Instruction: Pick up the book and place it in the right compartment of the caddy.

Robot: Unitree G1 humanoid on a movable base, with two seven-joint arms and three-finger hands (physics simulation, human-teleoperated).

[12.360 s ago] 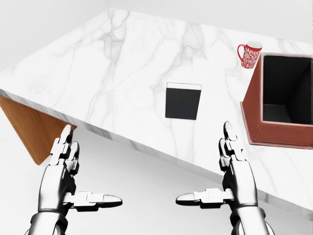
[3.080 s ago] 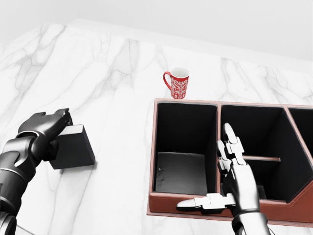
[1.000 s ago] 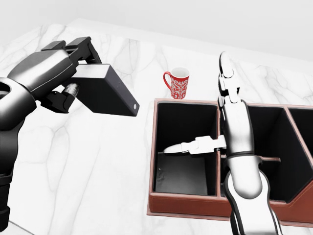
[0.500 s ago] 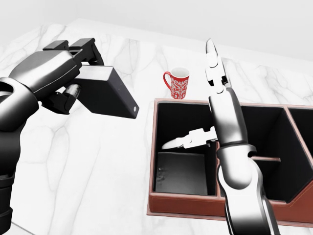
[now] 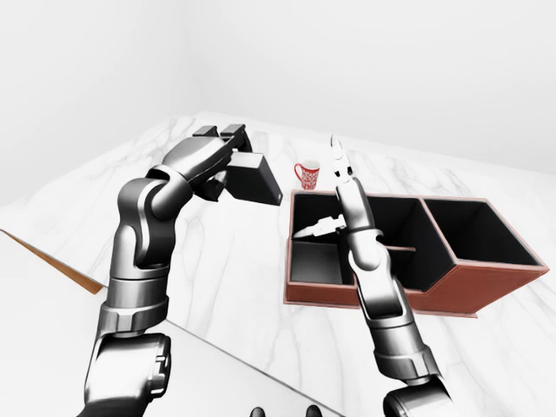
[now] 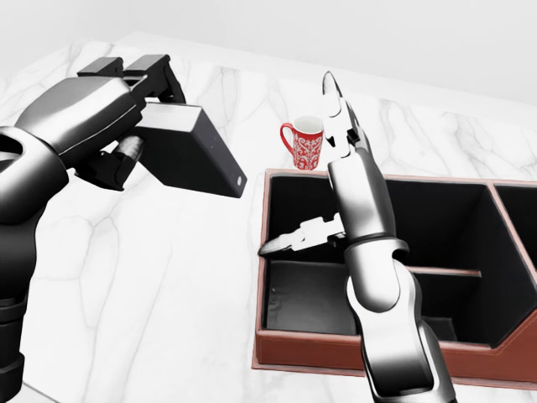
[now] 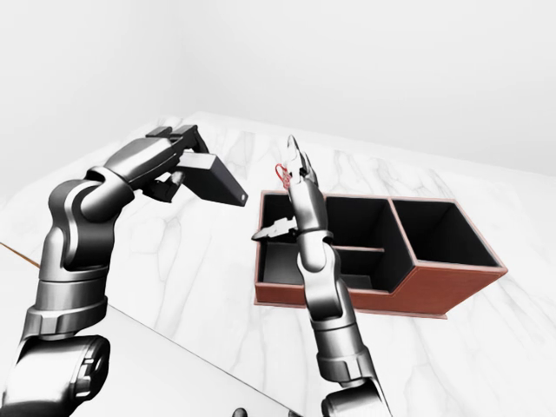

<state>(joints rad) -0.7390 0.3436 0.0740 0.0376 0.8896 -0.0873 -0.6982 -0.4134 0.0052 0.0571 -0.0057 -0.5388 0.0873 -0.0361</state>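
Note:
The black book (image 6: 191, 153) hangs tilted in the air over the marble table (image 6: 151, 285), at the upper left of the head view. My left hand (image 6: 141, 113) is shut on its left end, fingers on top and thumb beneath. The red-brown caddy (image 6: 336, 359) with black insides stands at the lower right. Its right compartment (image 5: 480, 233) shows best in the left-eye view. My right hand (image 6: 304, 172) is open above the caddy's left compartment (image 6: 315, 294), fingers pointing up and thumb (image 6: 281, 243) stretched left toward the book.
A red and white patterned mug (image 6: 306, 143) stands just beyond the caddy's upper left corner, partly behind my right hand. The table's near edge (image 5: 78, 274) and its wooden side show at the lower left of the left-eye view.
My right arm has swung up and to the left, from over the caddy's middle toward the book. The left hand has lifted the book off the table and holds it near the same spot.

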